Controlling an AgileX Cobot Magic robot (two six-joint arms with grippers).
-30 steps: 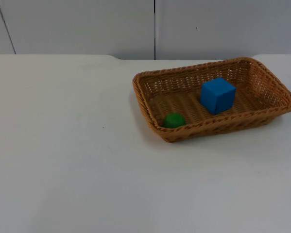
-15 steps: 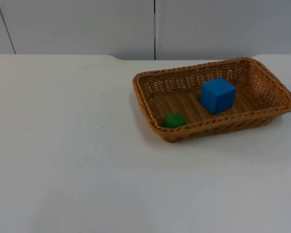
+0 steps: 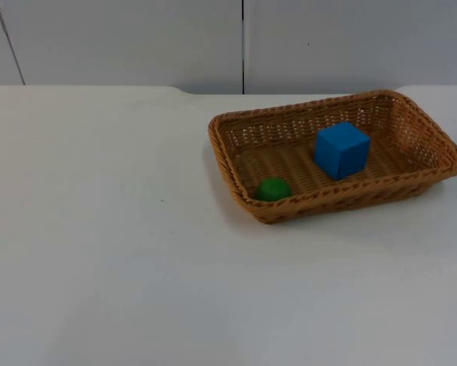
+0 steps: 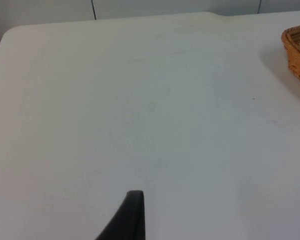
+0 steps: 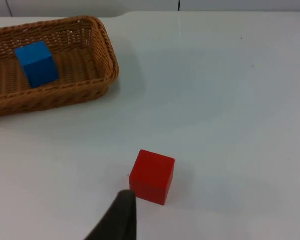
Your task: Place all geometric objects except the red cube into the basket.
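The table carries the basket, which holds the blue cube and green ball. The red cube sits on the table well apart from it (rightly left out). The sorting looks finished; nothing calls for another pick. Left gripper hangs over bare table, right gripper well above the red cube; whether either is released or clenched I cannot tell.

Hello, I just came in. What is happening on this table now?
Nothing is being handled right now. The blue cube and a green rounded piece lie inside the wicker basket. The red cube sits on the white table, outside the basket, well below the right gripper's fingertip. The left gripper's fingertip is over bare table.
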